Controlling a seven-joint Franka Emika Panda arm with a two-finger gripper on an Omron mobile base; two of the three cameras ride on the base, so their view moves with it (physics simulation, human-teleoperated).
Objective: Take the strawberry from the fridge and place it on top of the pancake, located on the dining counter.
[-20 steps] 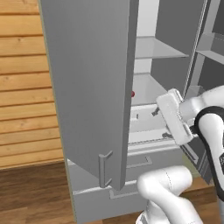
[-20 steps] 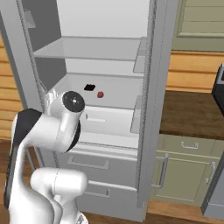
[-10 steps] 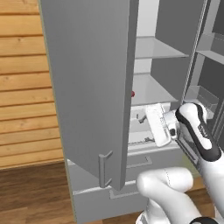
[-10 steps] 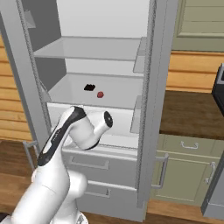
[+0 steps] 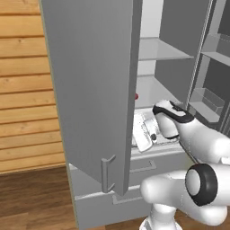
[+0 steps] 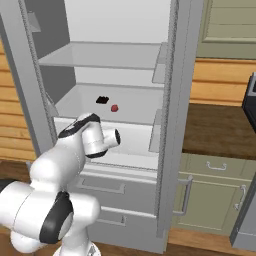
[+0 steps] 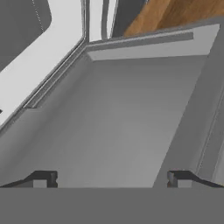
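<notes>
The gripper (image 7: 112,179), jaws spread wide and empty, is working at the fridge (image 6: 172,100) opening, below the strawberry (image 6: 114,108) lying mid-shelf beside a black object (image 6: 102,100). It should be rising, levelling, then closing gently around the berry.

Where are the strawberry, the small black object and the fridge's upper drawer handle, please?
strawberry (image 6: 114,108), right base view, middle of the berry.
small black object (image 6: 102,100), right base view, its top face.
upper drawer handle (image 6: 99,186), right base view, middle of the bar.

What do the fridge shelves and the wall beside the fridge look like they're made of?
The fridge shelves look like smooth, see-through glass or clear plastic: flat, even colour, no grain. The wall looks like light varnished wood: horizontal planks with visible grain and seams.
</notes>
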